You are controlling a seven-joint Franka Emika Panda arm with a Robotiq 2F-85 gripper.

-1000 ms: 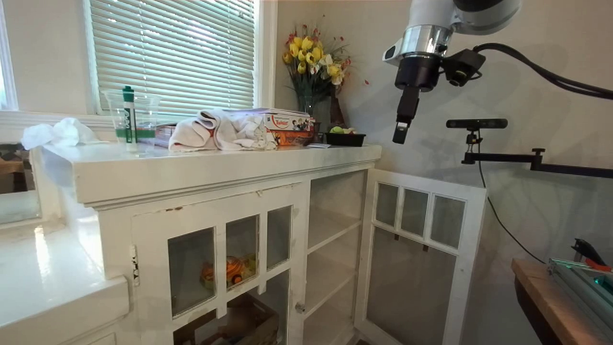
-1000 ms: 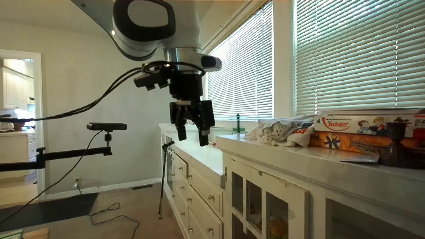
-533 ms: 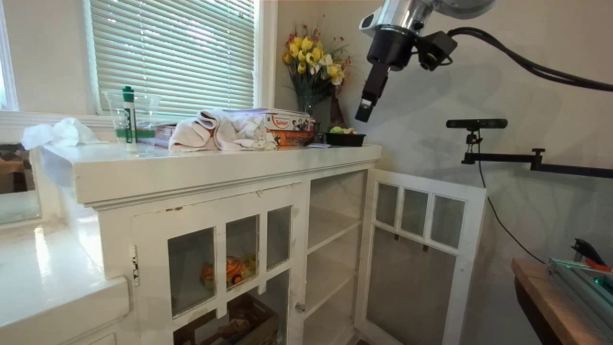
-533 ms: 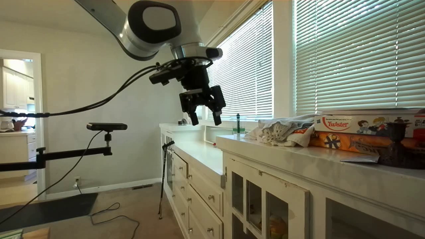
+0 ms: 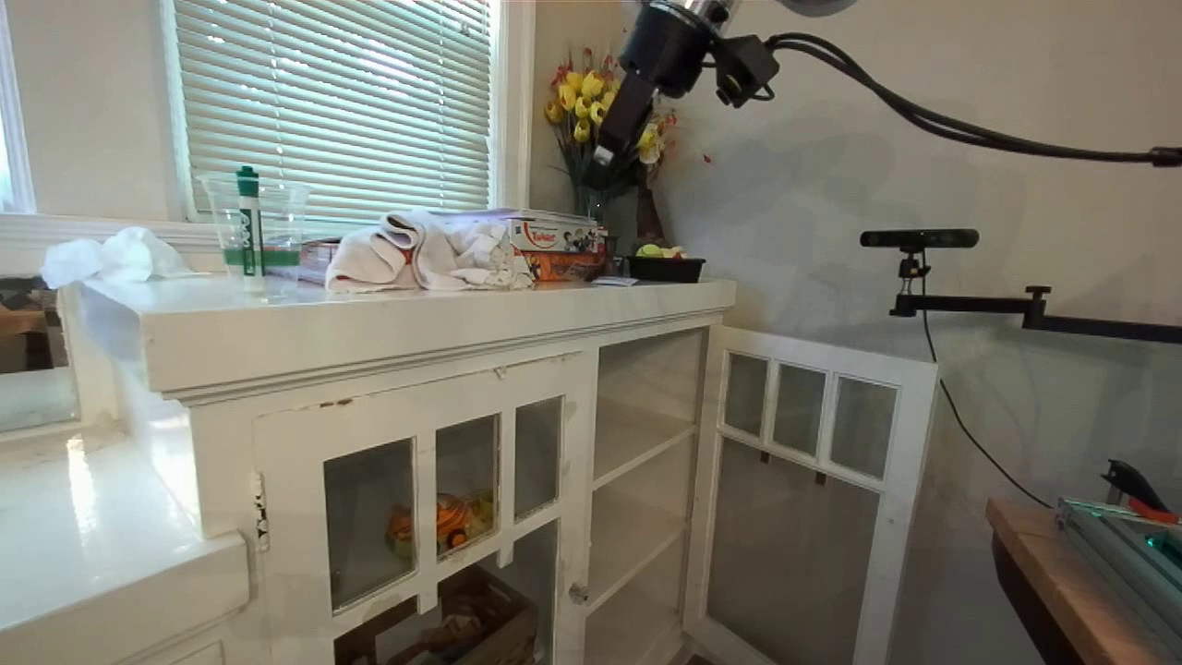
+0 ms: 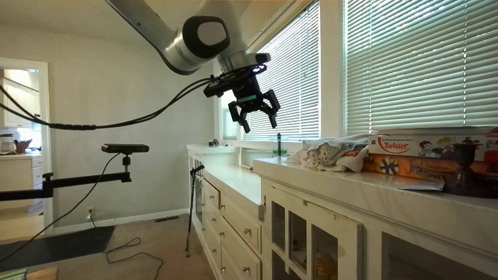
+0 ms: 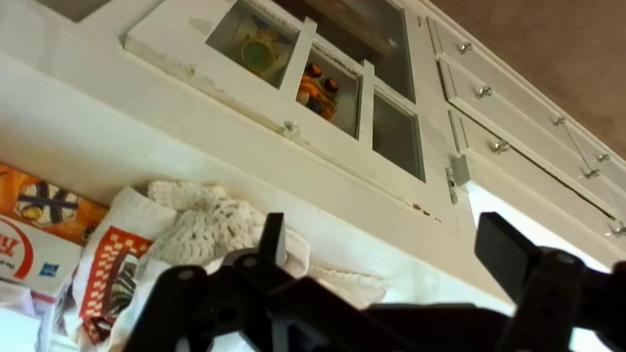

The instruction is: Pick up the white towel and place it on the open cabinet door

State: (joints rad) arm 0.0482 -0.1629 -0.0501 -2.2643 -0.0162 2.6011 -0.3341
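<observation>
One white built-in cabinet (image 5: 577, 462) with a white countertop (image 5: 572, 305), largest thing around, seen in both exterior views and the wrist view. Horizontal window blinds (image 5: 337, 102) above and behind the countertop. Robot arm (image 6: 212, 35) hangs in from the top edge of both exterior views. Cabinet door (image 5: 803, 517) swung open, three small panes over one large panel. Yellow tulips (image 5: 589, 88) upright, just beside the blinds in an exterior view. Twister box (image 6: 412, 146) stacked flat on an orange printed box (image 6: 389, 165), on the countertop. White towel (image 5: 425, 254), red-and-black print plus crocheted part, lies bunched on the same countertop, just beside those boxes; can't tell if touching. Gripper (image 6: 260, 127) released, fingers (image 7: 503, 254) spread well apart, angled down; higher than the towel and apart from it. It overlaps the tulips in an exterior view; in the wrist view a finger covers part of the towel. Black tray (image 5: 665, 269) near the countertop end by the swung-out door, contents too small to name. Clear plastic cup (image 5: 284, 222) toward the opposite end, green showing low down. Green marker (image 5: 249, 231) upright at the cup; inside or in front, can't tell.
</observation>
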